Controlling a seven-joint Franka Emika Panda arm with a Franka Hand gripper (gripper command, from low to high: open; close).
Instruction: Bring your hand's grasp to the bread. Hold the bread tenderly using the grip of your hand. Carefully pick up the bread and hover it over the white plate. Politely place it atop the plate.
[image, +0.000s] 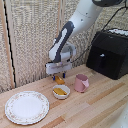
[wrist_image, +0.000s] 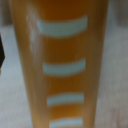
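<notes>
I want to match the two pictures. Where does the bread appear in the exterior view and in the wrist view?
Exterior view: the bread lies on the wooden table, right under the gripper, behind the small white bowl.
Wrist view: the bread fills most of the picture, blurred, orange-brown with pale stripes.
Shared landmark: only the bread itself; the pale surface beside it in the wrist view is too blurred to name.

Blurred throughout in the wrist view: bread (wrist_image: 62, 65) fills the picture, cut off at both ends, its pale bands soft-edged. In the exterior view, partly hidden behind the end effector (image: 59, 76); finger contact too small to tell. Beside the bread, bowl (image: 61, 92) contents indistinct. Black appliance (image: 109, 52) cut by the picture's edge.
</notes>
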